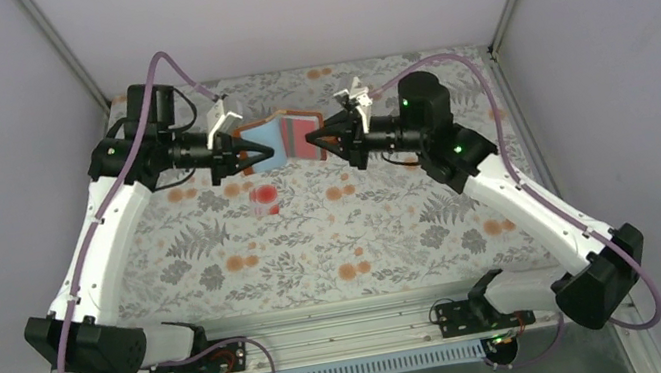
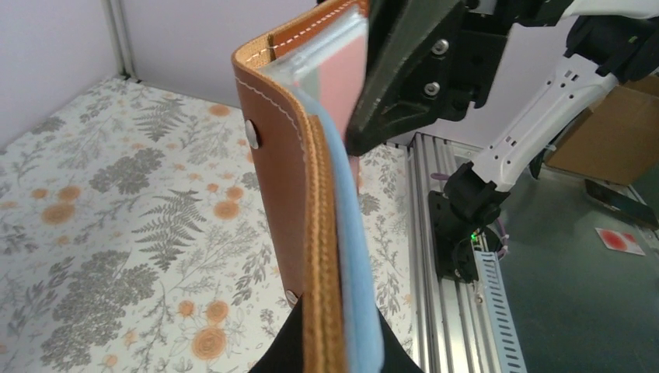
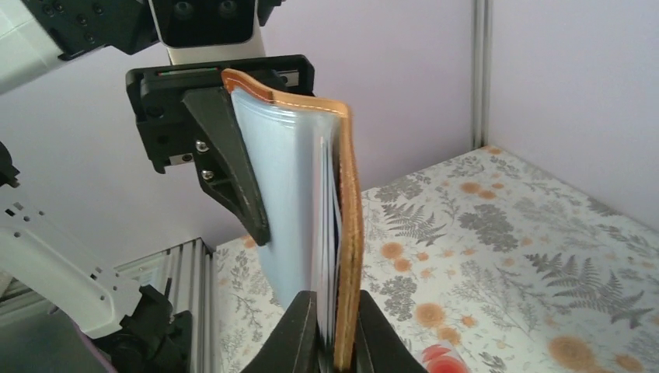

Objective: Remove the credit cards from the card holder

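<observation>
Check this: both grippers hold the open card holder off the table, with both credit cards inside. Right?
Yes. A blue card and a red card are inside the card holder; the blotched pale card lies on the table, per the top external view. Left gripper and right gripper do hold it aloft.

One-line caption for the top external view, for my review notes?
The left gripper and right gripper hold the card holder open above the table; one blotched card lies below.
</observation>
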